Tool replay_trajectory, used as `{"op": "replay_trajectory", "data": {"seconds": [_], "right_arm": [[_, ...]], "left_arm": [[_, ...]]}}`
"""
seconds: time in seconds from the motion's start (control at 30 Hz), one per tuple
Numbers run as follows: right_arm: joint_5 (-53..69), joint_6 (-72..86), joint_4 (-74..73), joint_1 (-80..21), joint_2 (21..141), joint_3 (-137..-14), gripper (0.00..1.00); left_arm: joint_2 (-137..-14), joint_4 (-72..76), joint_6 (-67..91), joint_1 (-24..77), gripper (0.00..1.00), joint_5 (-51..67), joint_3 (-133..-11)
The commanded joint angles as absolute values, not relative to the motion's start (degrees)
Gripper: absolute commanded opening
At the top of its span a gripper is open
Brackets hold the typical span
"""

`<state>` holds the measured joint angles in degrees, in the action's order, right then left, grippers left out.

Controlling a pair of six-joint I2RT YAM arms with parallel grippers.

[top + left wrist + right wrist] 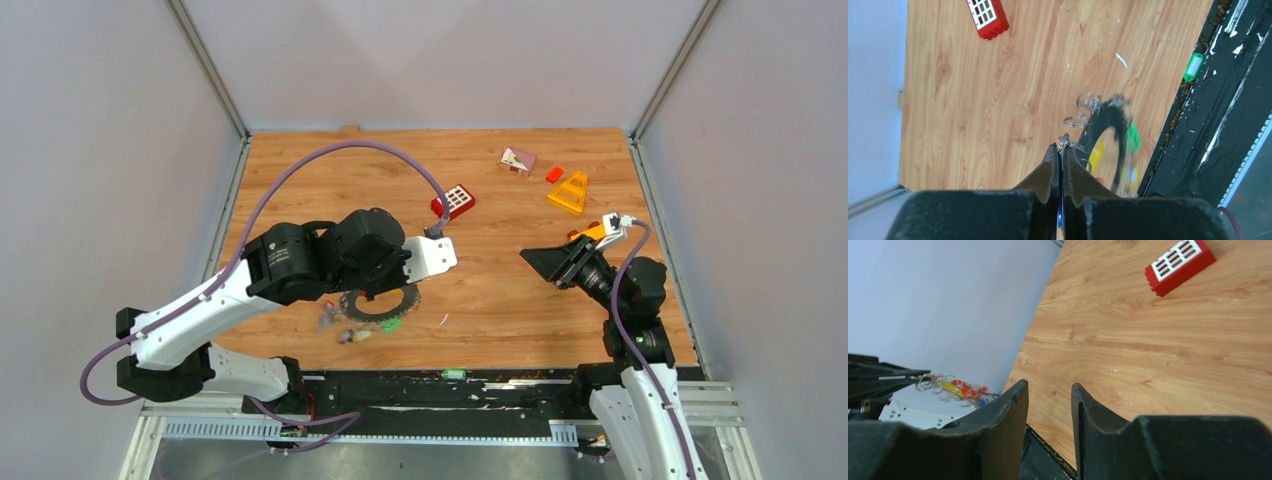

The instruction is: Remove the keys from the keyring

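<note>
At near table (500, 310) edge, one green tag (455, 374). Just beyond, left gripper (1060, 150) pinched tight on keyring's wire rings, keys (343, 330) blurred, uncountable. Right gripper (1048, 390) slightly parted, empty. Farther: one red brick (453, 202) with white grid face, one yellow wedge (569, 192).

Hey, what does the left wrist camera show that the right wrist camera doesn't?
Left wrist only: a green tag on the black edge strip. Right wrist only: the right gripper, open and empty. Both: the red brick, the wooden table, small wire rings at the left gripper's tips.
</note>
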<state>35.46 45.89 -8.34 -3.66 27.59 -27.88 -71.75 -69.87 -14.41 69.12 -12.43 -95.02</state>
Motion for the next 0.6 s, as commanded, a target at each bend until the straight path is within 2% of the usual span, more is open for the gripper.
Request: {"op": "replay_trajectory", "data": {"seconds": [0.0,0.17,0.43,0.57], "right_arm": [[43.4,44.0,2.6,-3.7,27.6,-28.0,0.36],[42.1,41.8,3.6,-8.7,28.9,-30.7,0.31],[27.7,27.0,0.2,-31.9,36.1,-38.3,0.27],[22.6,20.1,5.1,-41.1,38.3,-38.4,0.25]], "left_arm": [[-70.8,-68.4,-14.9,69.0,0.00,-14.6,-97.6],[-70.6,-68.0,-13.5,69.0,0.00,-16.1,-96.9],[-70.9,-67.8,-11.0,69.0,0.00,-15.9,-97.6],[-71.7,-69.6,-9.8,69.1,0.00,-14.1,-98.9]]}}
